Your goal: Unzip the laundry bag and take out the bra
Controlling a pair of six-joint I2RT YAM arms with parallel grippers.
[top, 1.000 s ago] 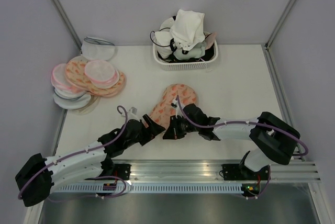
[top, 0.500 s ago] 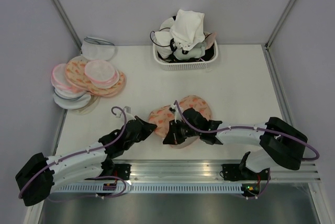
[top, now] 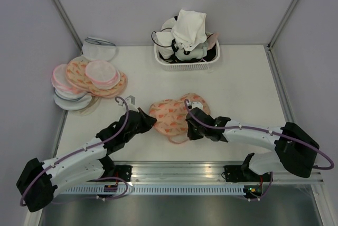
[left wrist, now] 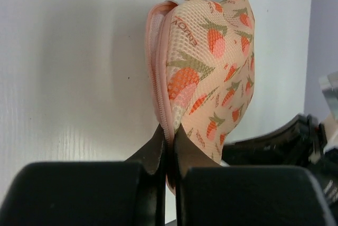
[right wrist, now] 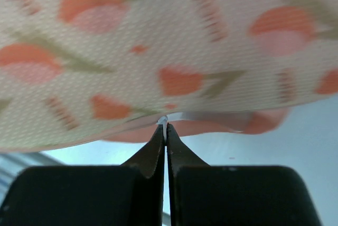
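Note:
The laundry bag (top: 174, 115), a peach mesh pouch with an orange carrot-like print and pink zip edging, is held up over the white table between my two grippers. My left gripper (top: 151, 121) is at its left end. In the left wrist view the left gripper (left wrist: 169, 140) is shut on the pink zip edge of the laundry bag (left wrist: 208, 62). My right gripper (top: 189, 126) is at the bag's right side. In the right wrist view the right gripper (right wrist: 165, 129) pinches a small white zip pull (right wrist: 164, 120) under the laundry bag (right wrist: 169, 52). The bra is hidden.
A white basket (top: 186, 66) heaped with white and dark garments stands at the back centre. A pile of similar peach and pink pouches (top: 87, 81) lies at the left, with a white one (top: 99, 50) behind it. A metal rail (top: 179, 172) runs along the near edge.
The bag has been lifted at its left end. My left gripper has shut on its zip edge. My right gripper moved right, still shut.

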